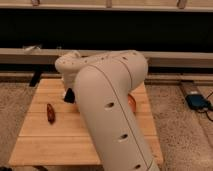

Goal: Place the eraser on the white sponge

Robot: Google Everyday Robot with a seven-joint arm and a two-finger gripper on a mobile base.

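My white arm (110, 100) fills the middle of the camera view and reaches over the wooden table (50, 145). My gripper (70, 95) shows only as a dark tip below the wrist, above the table's left-middle part. Whether that dark tip includes the black eraser I cannot tell. The eraser is not seen apart from it. The white sponge is hidden or out of view. A dark red pod-shaped thing (50, 113) lies on the table, left of and below the gripper.
An orange rounded object (132, 103) peeks out from behind the arm at the table's right side. A blue device (196, 101) with a cable lies on the speckled floor at right. A long ledge (175, 59) runs behind the table.
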